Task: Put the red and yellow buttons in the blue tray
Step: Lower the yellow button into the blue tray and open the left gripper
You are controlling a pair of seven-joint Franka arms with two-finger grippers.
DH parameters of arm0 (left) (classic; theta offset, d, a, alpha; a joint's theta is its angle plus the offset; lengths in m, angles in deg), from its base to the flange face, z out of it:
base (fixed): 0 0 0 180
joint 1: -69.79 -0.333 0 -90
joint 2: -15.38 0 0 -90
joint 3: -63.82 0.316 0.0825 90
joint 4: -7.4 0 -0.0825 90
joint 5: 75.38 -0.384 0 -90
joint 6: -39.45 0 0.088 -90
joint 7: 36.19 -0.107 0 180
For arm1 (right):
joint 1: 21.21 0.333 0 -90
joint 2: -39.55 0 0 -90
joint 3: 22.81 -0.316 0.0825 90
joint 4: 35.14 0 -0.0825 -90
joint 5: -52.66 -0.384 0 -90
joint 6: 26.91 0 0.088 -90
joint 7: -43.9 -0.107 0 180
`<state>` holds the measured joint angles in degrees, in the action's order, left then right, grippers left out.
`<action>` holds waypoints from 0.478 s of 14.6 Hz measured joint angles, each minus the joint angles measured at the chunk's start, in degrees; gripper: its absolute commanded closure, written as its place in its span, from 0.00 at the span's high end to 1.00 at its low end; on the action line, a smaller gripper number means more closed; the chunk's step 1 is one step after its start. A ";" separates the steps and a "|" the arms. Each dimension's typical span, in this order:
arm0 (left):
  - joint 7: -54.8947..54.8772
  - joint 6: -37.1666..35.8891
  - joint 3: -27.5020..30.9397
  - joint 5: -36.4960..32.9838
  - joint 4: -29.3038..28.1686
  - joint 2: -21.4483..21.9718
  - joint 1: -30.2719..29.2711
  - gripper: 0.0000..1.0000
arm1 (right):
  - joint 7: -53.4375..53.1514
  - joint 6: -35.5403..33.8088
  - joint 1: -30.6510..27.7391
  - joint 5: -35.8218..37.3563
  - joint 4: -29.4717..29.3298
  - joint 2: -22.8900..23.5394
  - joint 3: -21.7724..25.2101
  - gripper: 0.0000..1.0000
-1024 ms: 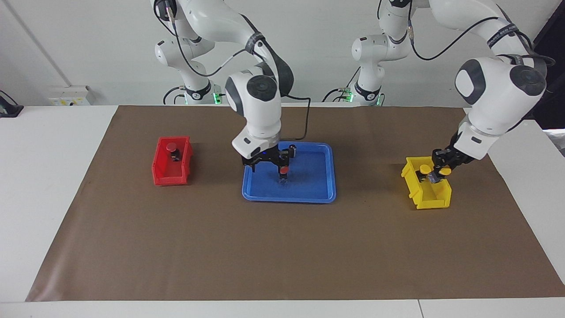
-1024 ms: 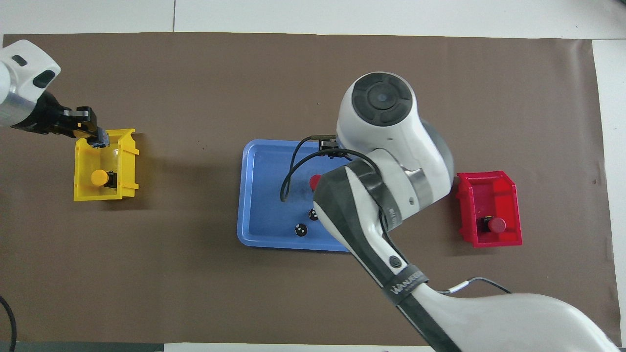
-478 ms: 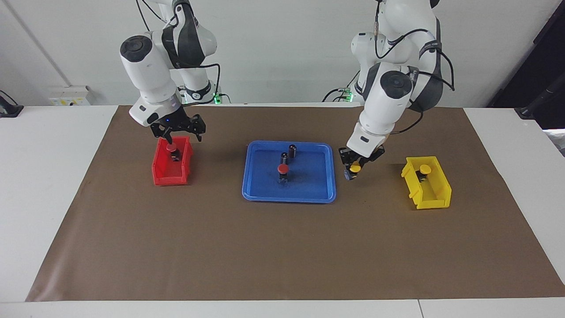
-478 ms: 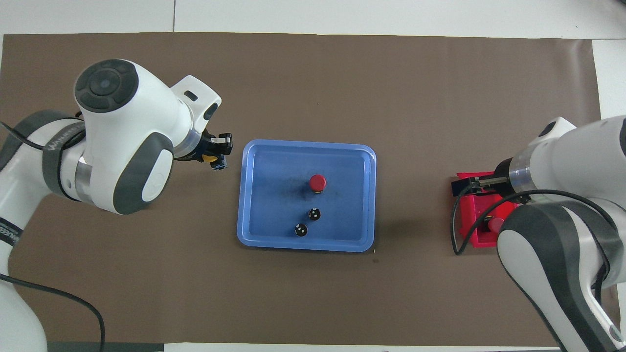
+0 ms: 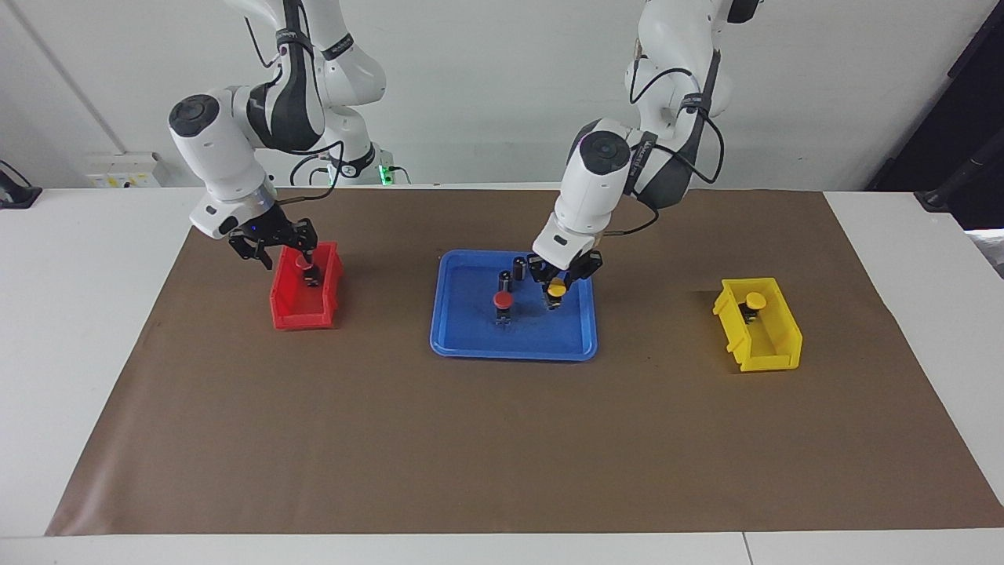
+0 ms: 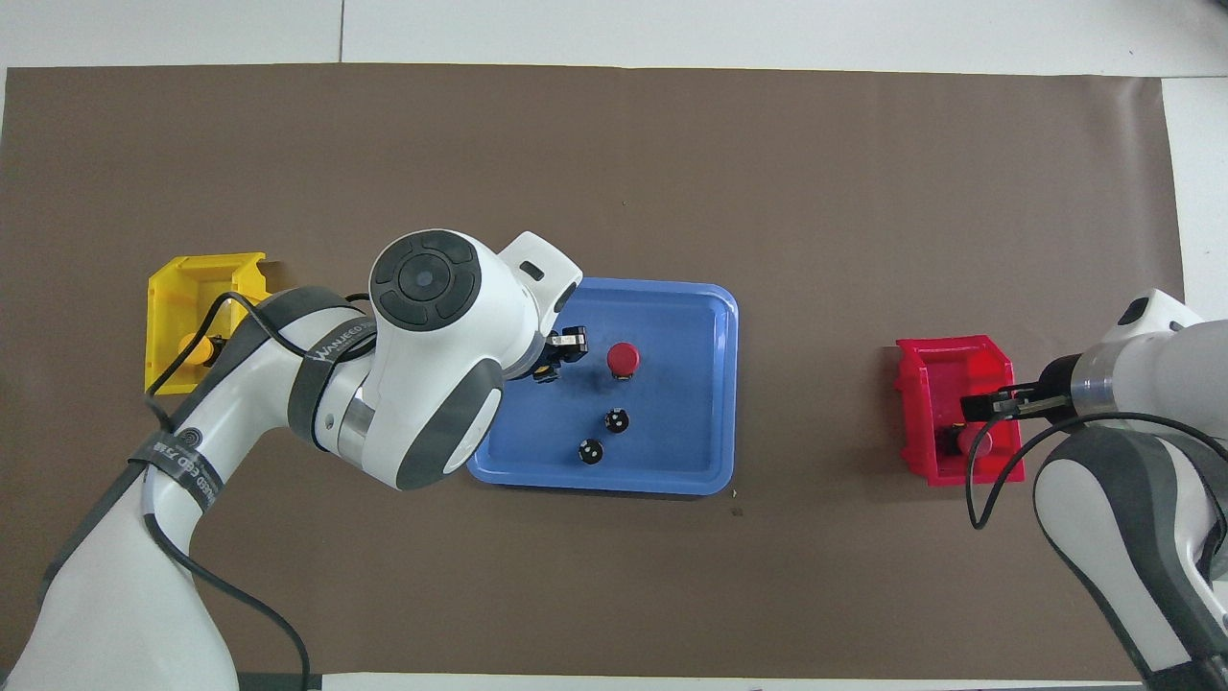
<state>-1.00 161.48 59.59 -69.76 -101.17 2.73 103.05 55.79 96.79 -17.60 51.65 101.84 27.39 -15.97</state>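
Brown paper point(image 5: 502, 439) covers most of my white table point(image 5: 78, 314), and everything in play sits on it, toward the robots' half.

Going from my own end outward: nearest the robots in the blue tray point(image 5: 471, 337) stand two dark cylinders point(image 5: 519, 267), close together. Just farther out in that tray I see one red button point(image 5: 502, 300) standing upright on its black body, its cap up point(image 6: 623, 358). Beside it, toward the left arm's end, my left gripper point(image 5: 558, 292) hangs low over the tray floor, fingers clamped on a yellow button point(image 5: 557, 291); I cannot tell whether the button's base touches the tray. From overhead the arm's big wrist covers most of that corner of the tray point(image 6: 715, 384).

At the right arm's end of the table sits the red bin point(image 5: 302, 314), with the second red button point(image 5: 303, 267) inside, at the end nearer the robots. My right gripper point(image 5: 278, 249) is at that bin's near rim, over the button, and its fingers are spread wide.

At the left arm's end sits the yellow bin point(image 5: 765, 345), well apart from the tray, holding the other yellow button point(image 5: 755, 300) upright inside it point(image 6: 197, 347).
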 measured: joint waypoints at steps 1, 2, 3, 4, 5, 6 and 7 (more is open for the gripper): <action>0.07 1.44 0.02 0.03 -0.58 -0.58 0.10 0.01 | 0.00 0.10 0.02 0.00 0.44 0.00 -0.25 0.66; 0.44 2.65 0.02 0.07 -0.99 -1.22 0.32 0.01 | 0.00 0.12 0.02 0.00 0.81 0.00 -0.34 0.66; 1.04 3.73 0.03 0.08 -1.25 -1.95 0.74 0.01 | 0.00 0.34 0.01 0.00 1.29 0.00 -0.34 0.66; 1.54 4.62 0.01 0.08 -1.30 -2.64 1.17 0.02 | 0.00 0.96 0.01 0.00 1.92 0.00 -0.34 0.66; 1.89 5.02 0.03 0.08 -1.25 -2.91 1.38 0.09 | 0.00 1.61 0.01 0.00 2.67 0.00 -0.34 0.66; 1.99 5.13 0.08 0.08 -1.19 -2.87 1.42 0.33 | 0.00 2.15 0.01 0.00 3.46 0.01 -0.34 0.66; 2.00 5.18 0.15 0.09 -1.16 -2.84 1.42 0.68 | 0.00 2.98 0.01 0.00 4.30 0.01 -0.34 0.66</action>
<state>1.00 166.67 59.74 -69.67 -102.34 -0.11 104.47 55.79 99.77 -17.59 51.65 106.13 27.41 -16.31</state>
